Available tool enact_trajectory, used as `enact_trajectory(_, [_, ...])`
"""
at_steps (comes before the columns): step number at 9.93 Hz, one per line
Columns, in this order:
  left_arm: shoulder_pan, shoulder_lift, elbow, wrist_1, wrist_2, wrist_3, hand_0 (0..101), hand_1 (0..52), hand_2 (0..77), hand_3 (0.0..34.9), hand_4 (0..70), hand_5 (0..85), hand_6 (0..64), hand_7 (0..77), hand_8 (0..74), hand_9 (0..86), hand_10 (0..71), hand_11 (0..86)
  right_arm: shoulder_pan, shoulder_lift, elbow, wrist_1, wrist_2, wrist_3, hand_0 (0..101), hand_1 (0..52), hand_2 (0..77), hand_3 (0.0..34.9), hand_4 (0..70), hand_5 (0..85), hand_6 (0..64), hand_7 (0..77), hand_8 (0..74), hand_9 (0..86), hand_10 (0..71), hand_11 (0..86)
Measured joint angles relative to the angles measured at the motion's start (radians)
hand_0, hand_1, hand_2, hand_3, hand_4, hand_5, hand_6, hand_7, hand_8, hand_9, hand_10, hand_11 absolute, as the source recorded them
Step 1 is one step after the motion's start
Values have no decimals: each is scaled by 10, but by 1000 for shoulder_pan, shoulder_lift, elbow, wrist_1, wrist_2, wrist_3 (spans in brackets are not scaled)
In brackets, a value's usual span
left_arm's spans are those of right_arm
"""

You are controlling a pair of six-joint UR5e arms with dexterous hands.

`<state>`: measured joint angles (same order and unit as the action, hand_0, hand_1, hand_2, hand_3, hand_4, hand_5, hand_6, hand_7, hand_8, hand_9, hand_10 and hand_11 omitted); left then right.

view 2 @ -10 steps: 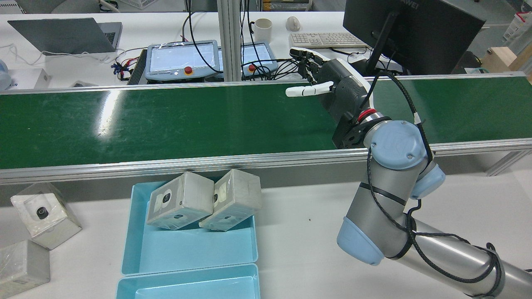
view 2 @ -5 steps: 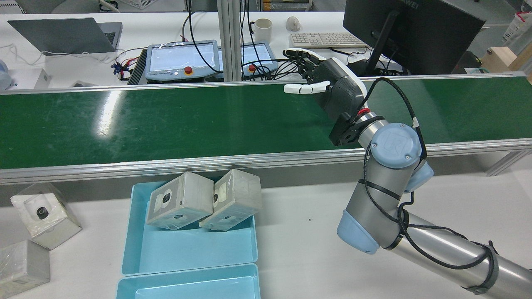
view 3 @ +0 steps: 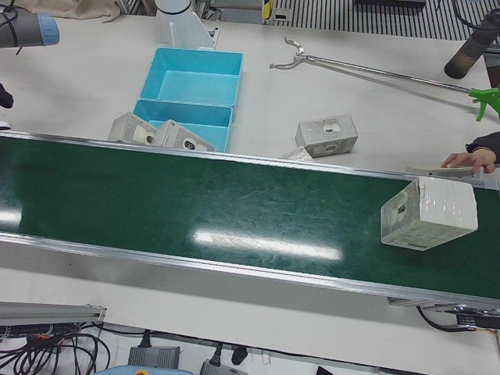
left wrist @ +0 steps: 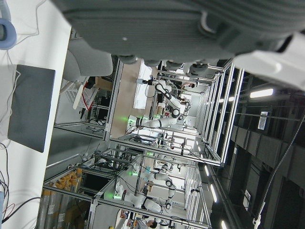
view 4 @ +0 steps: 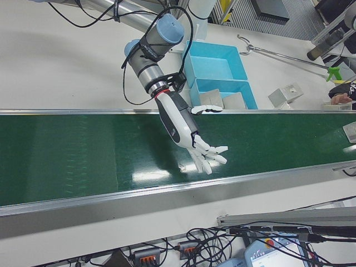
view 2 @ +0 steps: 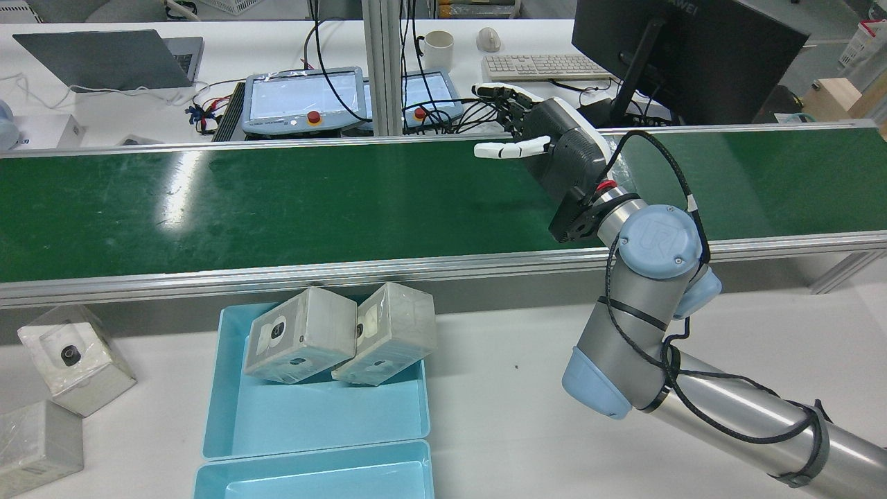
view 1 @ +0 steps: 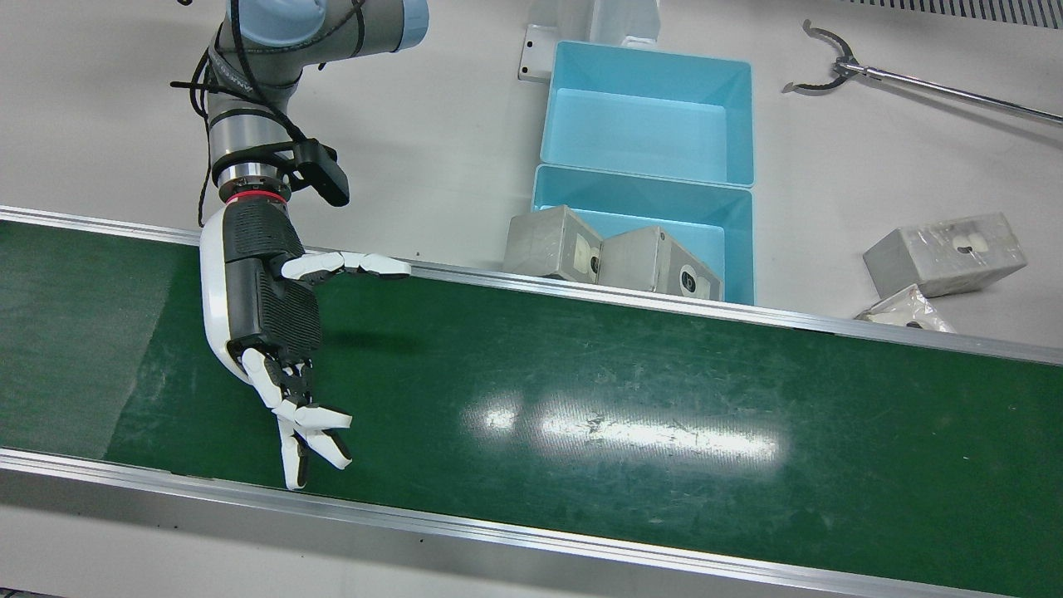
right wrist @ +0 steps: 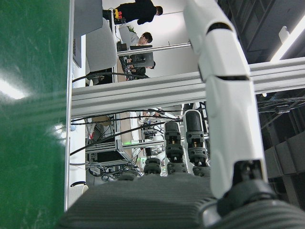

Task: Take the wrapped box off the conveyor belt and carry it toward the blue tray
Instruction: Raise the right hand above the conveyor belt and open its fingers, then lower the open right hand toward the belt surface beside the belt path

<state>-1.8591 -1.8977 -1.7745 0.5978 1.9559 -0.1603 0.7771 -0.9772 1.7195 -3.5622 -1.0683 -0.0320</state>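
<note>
A wrapped grey box (view 3: 430,212) lies on the green conveyor belt (view 3: 195,203) at the right end of the left-front view; its corner shows at the right edge of the right-front view (view 4: 350,130). My right hand (view 1: 266,324) hovers open and empty over the belt, fingers spread, far from that box; it also shows in the rear view (view 2: 554,149) and the right-front view (view 4: 186,136). The blue tray (view 1: 731,249) beside the belt holds two wrapped boxes (view 1: 552,243) (view 1: 660,262) leaning on its rim. My left hand shows only as a grey palm (left wrist: 167,28).
A second blue tray (view 1: 648,133) adjoins the first. Two more wrapped boxes (view 2: 73,357) (view 2: 34,443) lie on the white table. A long grabber tool (view 1: 913,83) lies at the back. A person's hand (view 3: 469,160) rests by the belt near the box.
My right hand shifted a little left and farther across the belt, its arm swinging with it, then held still. The boxes in the tray have not moved.
</note>
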Motion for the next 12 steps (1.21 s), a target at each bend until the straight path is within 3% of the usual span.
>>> enact_trajectory(6, [0, 0, 0, 0, 0, 0, 0, 0, 5, 0, 0, 11, 5, 0, 5, 5, 0, 5, 30, 7, 0, -15, -26, 0, 525, 213, 180, 4, 158, 300, 87, 114, 33, 54, 0, 5])
enact_trajectory(9, [0, 0, 0, 0, 0, 0, 0, 0, 5, 0, 0, 11, 5, 5, 5, 5, 5, 5, 93, 43, 23, -67, -72, 2, 533, 213, 191, 1, 169, 300, 87, 125, 33, 54, 0, 5])
enact_trajectory(12, [0, 0, 0, 0, 0, 0, 0, 0, 11, 0, 0, 11, 5, 0, 5, 5, 5, 5, 75, 52, 28, -99, -77, 6, 534, 229, 202, 2, 153, 311, 76, 109, 16, 54, 0, 5])
